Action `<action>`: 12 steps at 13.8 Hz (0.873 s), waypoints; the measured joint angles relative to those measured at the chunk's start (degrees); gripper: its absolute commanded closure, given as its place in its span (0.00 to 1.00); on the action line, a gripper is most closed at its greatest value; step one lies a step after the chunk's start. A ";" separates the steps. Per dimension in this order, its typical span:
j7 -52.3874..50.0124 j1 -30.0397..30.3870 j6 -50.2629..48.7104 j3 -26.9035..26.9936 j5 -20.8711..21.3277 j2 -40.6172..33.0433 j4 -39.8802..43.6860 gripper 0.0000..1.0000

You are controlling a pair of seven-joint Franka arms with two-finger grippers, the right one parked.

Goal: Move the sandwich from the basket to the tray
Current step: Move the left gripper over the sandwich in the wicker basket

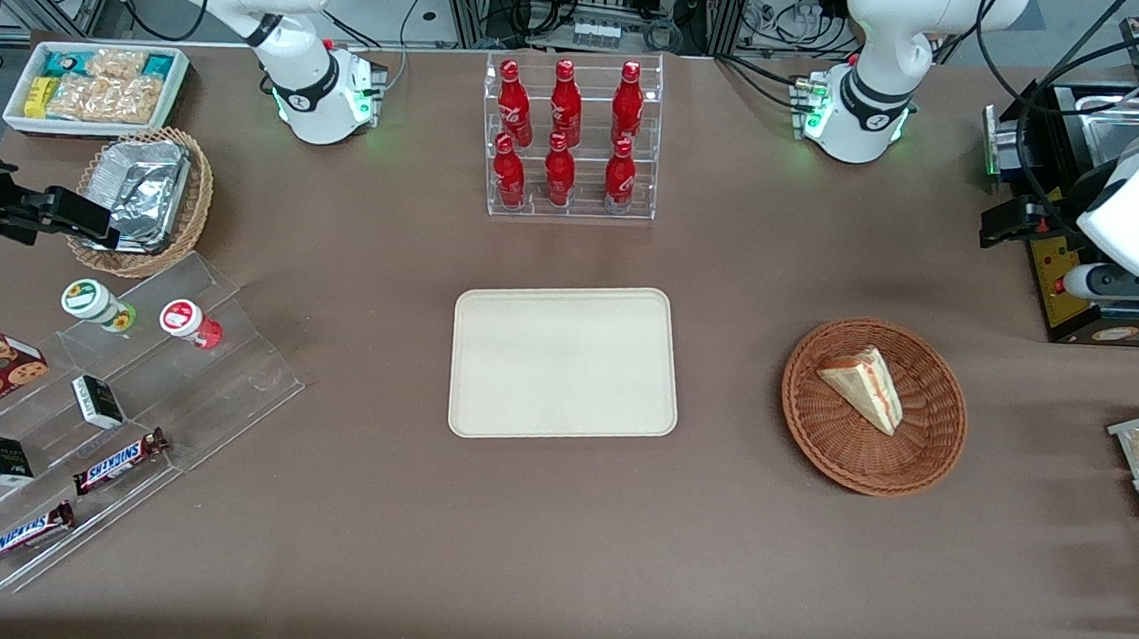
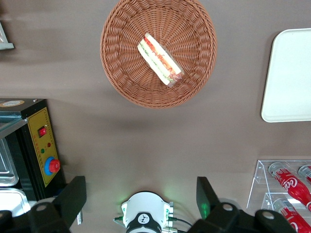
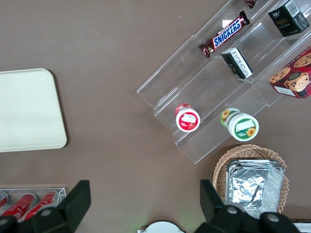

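- Brown cloth covers the big table (image 1: pixel 554 539), and wires and metal frames fill the room at the edge farthest from the front camera
- Toward the parked arm's end sit a white bin of snacks (image 1: pixel 95 86), a light basket with a foil box (image 1: pixel 142 194), and clear steps (image 1: pixel 175 372) with candy bars and little pots
- In the middle stands a clear rack of red bottles (image 1: pixel 570 139)
- Nearer to the front camera than the rack lies the tray (image 1: pixel 567 359), flat and with nothing on it
- Beside the tray, toward the working arm's end, sits the basket (image 1: pixel 803 416)
- The sandwich (image 1: pixel 866 385) lies in the basket, so I think the job has not really begun
- The gripper (image 2: pixel 140 187) hangs high up, well apart from the basket and farther from the front camera than it is, close to a black box with a red button (image 1: pixel 1063 284)
- Its two fingers (image 2: pixel 73 194) are spread wide and hold nothing
- What is left, I think: go down to the sandwich, pinch it, lift it, carry it to the tray and let go
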 measured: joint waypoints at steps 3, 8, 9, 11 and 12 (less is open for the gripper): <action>-0.02 0.00 0.00 0.03 0.00 0.00 0.03 0.00; -0.02 0.00 1.85 0.03 0.00 1.33 -0.87 0.00; -0.02 0.00 3.15 0.03 0.00 2.35 -1.43 0.00; -0.02 0.00 6.80 0.03 0.00 5.06 -2.61 0.00; -0.02 0.00 8.77 0.03 0.00 6.49 -3.27 0.00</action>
